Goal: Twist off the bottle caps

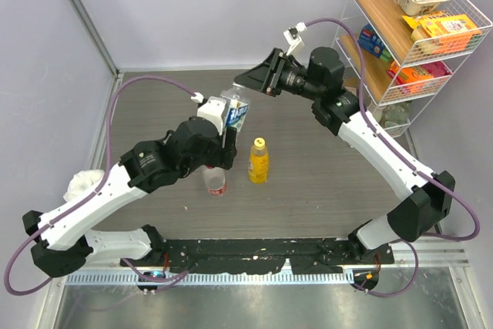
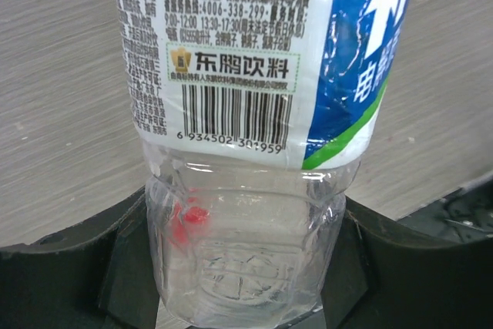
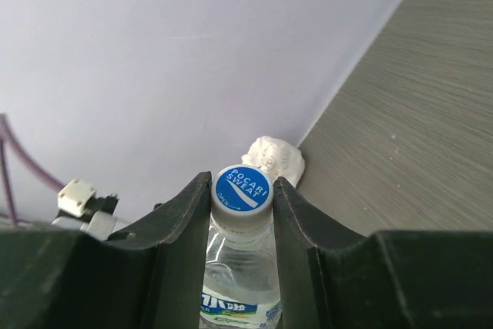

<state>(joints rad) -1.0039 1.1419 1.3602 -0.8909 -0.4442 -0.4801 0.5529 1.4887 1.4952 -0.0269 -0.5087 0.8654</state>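
The surface (image 1: 323, 175) is a grey, wood-grained board boxed in by pale lilac walls (image 1: 200, 5). A white wire rack (image 1: 362, 52) stands in the far right corner with snack boxes (image 1: 447, 30) on its wooden shelves. A crumpled white wad (image 1: 81, 184) lies by the left wall. Purple cables (image 1: 146, 82) loop from both arms.

Near the middle, the yellow bottle (image 1: 259, 163) stands upright with its yellow cap (image 1: 259, 142) on. Just left of it stands the red-labelled bottle (image 1: 216, 182).

The blue-and-white bottle (image 2: 254, 75) is up between the two arms. The left end effector (image 1: 227, 135) is clamped around its clear lower body, a finger pressed to each side. The right end effector (image 3: 241, 194) is closed on the blue-and-white cap (image 3: 243, 188), its dark fingers tight against both sides of the cap, which sits on the bottle's neck.

From where I stand, some of it is hard to read. The left arm covers the top of the red-labelled bottle, so I cannot see its cap. A red smear shows through the held bottle's clear plastic in the left wrist view, and I cannot tell what it is. That bottle's base is cut off there, but it is clear of the surface. The rack comes close to the right edge, and its lower shelves are a jumble of colours.
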